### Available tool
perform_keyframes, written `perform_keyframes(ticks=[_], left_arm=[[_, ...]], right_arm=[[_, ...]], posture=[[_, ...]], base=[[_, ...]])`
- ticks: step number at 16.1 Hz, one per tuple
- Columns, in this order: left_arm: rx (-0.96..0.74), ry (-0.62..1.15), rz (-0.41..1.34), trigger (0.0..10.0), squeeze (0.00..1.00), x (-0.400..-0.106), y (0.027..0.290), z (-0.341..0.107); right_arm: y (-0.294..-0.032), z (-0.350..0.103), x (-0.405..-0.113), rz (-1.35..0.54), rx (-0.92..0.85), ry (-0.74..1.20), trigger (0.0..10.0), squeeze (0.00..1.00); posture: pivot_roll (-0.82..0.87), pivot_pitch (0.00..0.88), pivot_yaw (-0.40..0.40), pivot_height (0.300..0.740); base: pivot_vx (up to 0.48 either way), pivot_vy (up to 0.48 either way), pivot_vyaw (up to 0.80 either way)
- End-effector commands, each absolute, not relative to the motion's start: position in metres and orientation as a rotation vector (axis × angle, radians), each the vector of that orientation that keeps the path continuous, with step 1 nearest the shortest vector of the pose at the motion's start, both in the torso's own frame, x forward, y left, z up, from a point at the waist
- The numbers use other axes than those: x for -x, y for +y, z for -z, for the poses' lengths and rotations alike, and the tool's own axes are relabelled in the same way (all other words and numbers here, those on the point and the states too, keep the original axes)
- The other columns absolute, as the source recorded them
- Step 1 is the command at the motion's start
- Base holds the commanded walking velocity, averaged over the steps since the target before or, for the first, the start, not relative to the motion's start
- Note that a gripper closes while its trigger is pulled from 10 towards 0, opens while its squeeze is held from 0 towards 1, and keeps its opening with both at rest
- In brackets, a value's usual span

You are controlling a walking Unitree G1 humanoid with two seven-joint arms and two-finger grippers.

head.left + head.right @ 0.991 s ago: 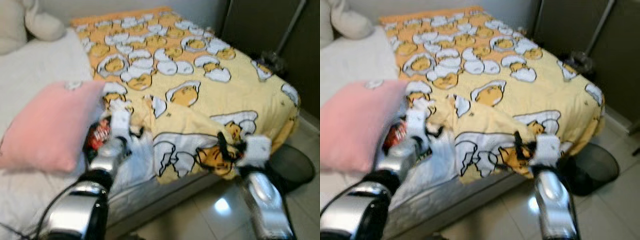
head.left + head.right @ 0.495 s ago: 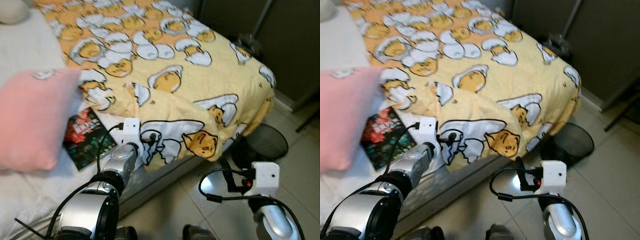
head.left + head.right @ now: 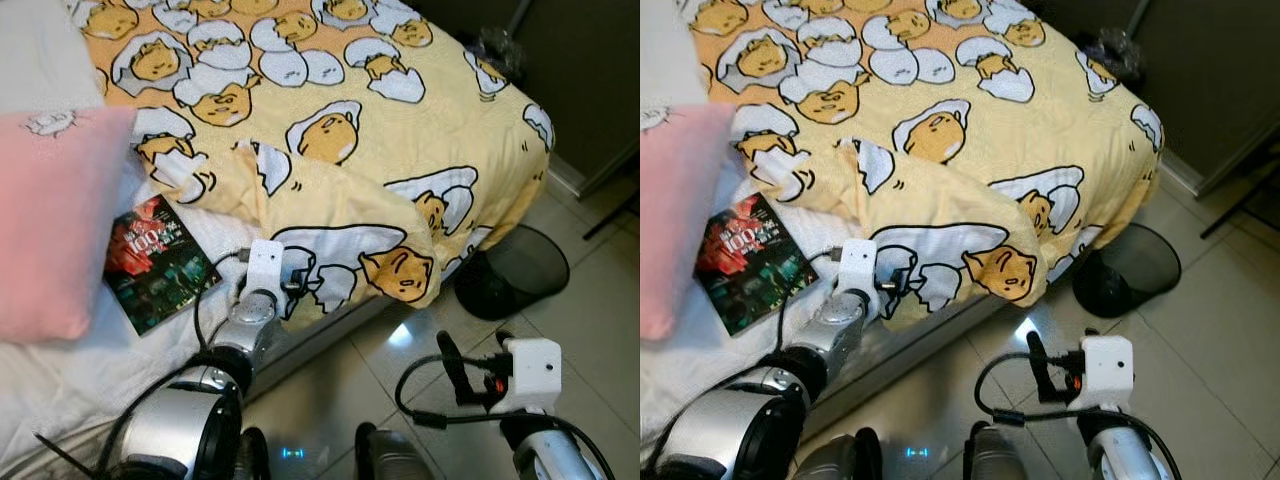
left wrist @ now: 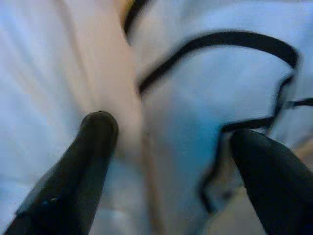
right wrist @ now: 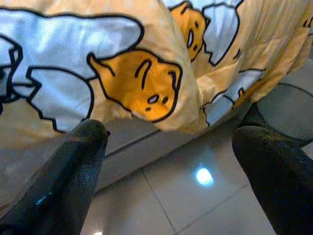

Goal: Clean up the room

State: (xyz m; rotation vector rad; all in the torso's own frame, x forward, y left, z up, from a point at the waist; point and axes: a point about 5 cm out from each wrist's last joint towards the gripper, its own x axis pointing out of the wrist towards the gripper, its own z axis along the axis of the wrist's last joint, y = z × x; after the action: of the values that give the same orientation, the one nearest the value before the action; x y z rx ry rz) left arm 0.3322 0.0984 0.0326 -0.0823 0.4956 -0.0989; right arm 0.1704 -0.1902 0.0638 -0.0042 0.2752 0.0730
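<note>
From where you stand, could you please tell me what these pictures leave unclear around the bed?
- Book: title too small to read; one corner sits under the pink pillow.
- Black mesh bin: contents not discernible; the duvet hangs beside it.
- Left gripper: wrist view is blurred, so contact with the duvet is uncertain.

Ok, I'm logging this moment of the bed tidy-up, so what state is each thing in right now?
Blanket: spread over the bed, near corner folded back and rumpled.
Book: closed, flat on the white sheet.
Pink pillow: lying on the bed beside the book.
Waste bin: upright on the floor.
Left pincer: open, against the blanket's edge.
Right pincer: open, holding nothing, above the floor.
</note>
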Motion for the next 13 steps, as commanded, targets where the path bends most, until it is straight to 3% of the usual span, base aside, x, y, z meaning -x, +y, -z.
perform_keyframes(ticks=[1,8,10,13], left_arm=[[0.175,0.572,0.145,0.0,0.00,-0.318,0.088,-0.017],[0.202,0.551,0.271,0.0,0.00,-0.313,0.079,-0.015],[0.279,0.541,0.305,0.0,0.00,-0.314,0.077,-0.018],[0.162,0.511,0.395,0.0,0.00,-0.315,0.070,-0.021]], right_arm=[[-0.195,-0.069,-0.169,-0.060,0.008,0.273,10.0,0.00],[-0.184,-0.069,-0.163,-0.078,-0.028,0.299,10.0,0.00],[-0.179,-0.069,-0.162,-0.137,-0.052,0.312,10.0,0.00],[-0.180,-0.070,-0.159,-0.187,-0.053,0.330,10.0,0.00]], posture=[[-0.34,0.246,-0.040,0.740],[-0.32,0.294,-0.040,0.740],[-0.32,0.299,-0.037,0.740],[-0.32,0.293,-0.034,0.740]], base=[[0.000,0.000,0.00],[0.000,0.000,0.00],[0.000,0.000,0.00],[0.000,0.000,0.00]])
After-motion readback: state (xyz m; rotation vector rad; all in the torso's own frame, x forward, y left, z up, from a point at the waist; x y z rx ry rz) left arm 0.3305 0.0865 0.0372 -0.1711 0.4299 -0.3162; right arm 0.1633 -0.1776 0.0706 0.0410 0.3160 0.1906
